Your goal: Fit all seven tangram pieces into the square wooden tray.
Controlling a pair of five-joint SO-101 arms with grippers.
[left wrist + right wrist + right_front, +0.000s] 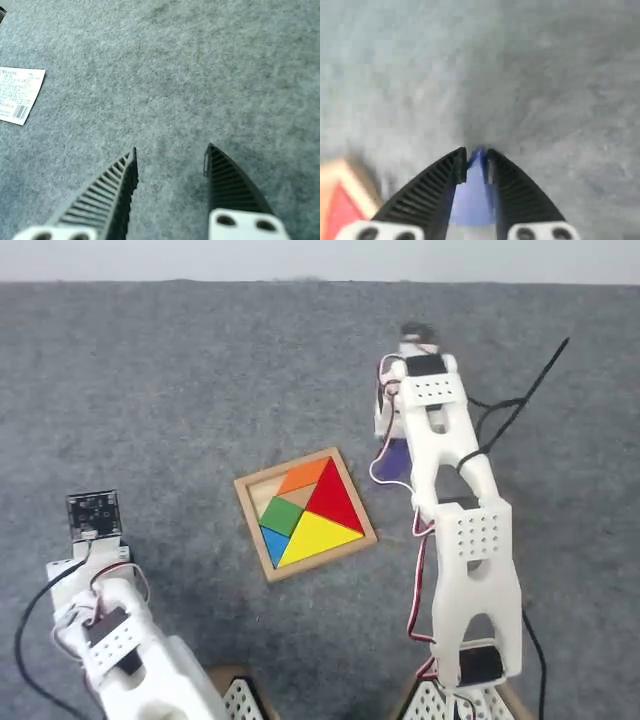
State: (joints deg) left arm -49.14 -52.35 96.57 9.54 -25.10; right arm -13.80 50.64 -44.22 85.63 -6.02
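The square wooden tray [353, 498] lies at the table's middle, holding an orange parallelogram [305, 476], a red triangle [336, 496], a yellow triangle [316, 537], a green square [282, 516] and a blue triangle [271, 544]. A wood-coloured patch [266, 496] shows at its far-left corner. My right gripper [476, 152] is closing on a purple-blue piece [472, 200] just right of the tray [342, 175] on the mat. In the high view the piece [396, 457] shows under the right arm. My left gripper [170, 152] is open over bare mat.
Grey felt mat [180, 390] covers the whole table. A white paper label [19, 95] lies on the mat ahead of the left gripper. The left arm [110, 620] sits at the near left corner, well away from the tray.
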